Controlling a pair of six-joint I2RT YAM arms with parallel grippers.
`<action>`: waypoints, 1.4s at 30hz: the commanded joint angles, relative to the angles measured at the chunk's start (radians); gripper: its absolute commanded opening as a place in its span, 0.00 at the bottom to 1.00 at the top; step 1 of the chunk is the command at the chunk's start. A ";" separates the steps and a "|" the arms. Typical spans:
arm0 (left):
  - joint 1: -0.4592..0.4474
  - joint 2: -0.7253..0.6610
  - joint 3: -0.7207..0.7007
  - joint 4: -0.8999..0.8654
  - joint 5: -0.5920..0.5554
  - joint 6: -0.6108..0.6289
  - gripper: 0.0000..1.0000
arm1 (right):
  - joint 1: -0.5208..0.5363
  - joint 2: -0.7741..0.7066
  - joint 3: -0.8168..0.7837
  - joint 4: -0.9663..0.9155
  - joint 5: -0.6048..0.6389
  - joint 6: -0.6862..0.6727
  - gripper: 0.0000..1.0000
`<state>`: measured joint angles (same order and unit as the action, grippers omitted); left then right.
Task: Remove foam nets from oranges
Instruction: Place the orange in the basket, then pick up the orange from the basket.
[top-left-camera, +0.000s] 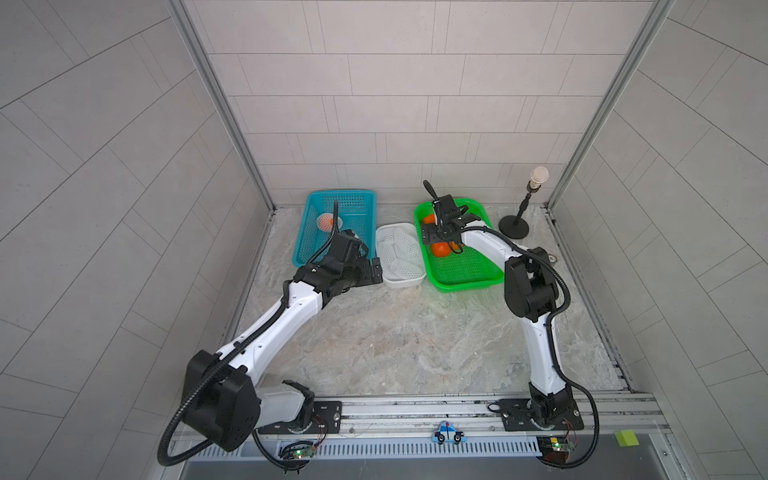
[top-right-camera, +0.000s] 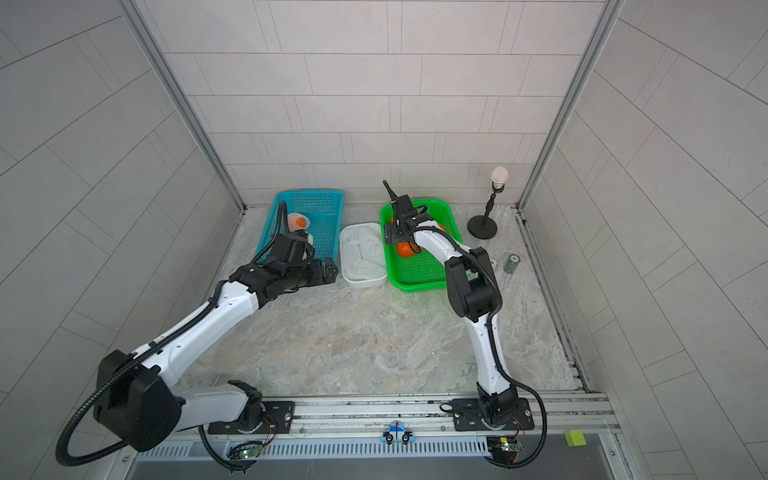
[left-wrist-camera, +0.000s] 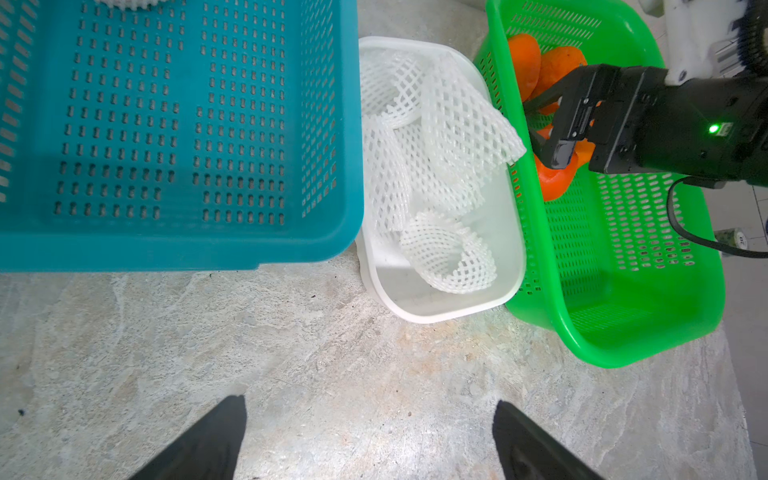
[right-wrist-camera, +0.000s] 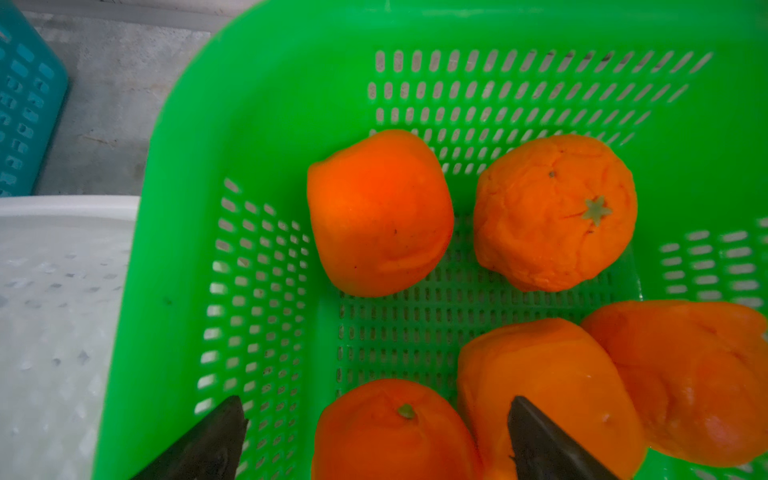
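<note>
Several bare oranges (right-wrist-camera: 378, 212) lie in the green basket (right-wrist-camera: 257, 104). My right gripper (right-wrist-camera: 376, 401) hangs open over them, and one orange (right-wrist-camera: 390, 436) sits loose between its spread fingers. In both top views this gripper (top-left-camera: 440, 239) is over the basket's far half. Several empty foam nets (left-wrist-camera: 432, 137) are piled in the white tub (left-wrist-camera: 436, 311). One orange still in its net (top-left-camera: 328, 222) rests in the blue basket (top-left-camera: 340, 193). My left gripper (left-wrist-camera: 369, 402) is open and empty above bare table, by the blue basket's near corner (top-right-camera: 326, 270).
The blue basket (left-wrist-camera: 166, 249), white tub (top-left-camera: 401, 282) and green basket (top-left-camera: 469, 284) stand side by side at the back. A black stand with a pale round head (top-left-camera: 515, 224) is at the back right, with a small dark-green cylinder (top-right-camera: 512, 264) near it. Walls close three sides.
</note>
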<state>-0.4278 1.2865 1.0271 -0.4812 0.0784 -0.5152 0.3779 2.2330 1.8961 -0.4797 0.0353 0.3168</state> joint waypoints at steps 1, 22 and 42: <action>0.004 -0.027 -0.014 0.016 -0.006 -0.001 1.00 | 0.024 -0.088 0.020 -0.032 0.028 -0.013 1.00; 0.169 0.158 0.333 -0.291 -0.180 0.201 1.00 | 0.186 -0.747 -0.678 0.180 0.090 -0.044 1.00; 0.303 0.758 0.902 -0.217 -0.278 0.376 1.00 | 0.247 -0.903 -0.835 0.173 0.073 -0.002 1.00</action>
<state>-0.1627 2.0090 1.8648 -0.7338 -0.2176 -0.1253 0.6201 1.3403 1.0706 -0.3035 0.1059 0.2966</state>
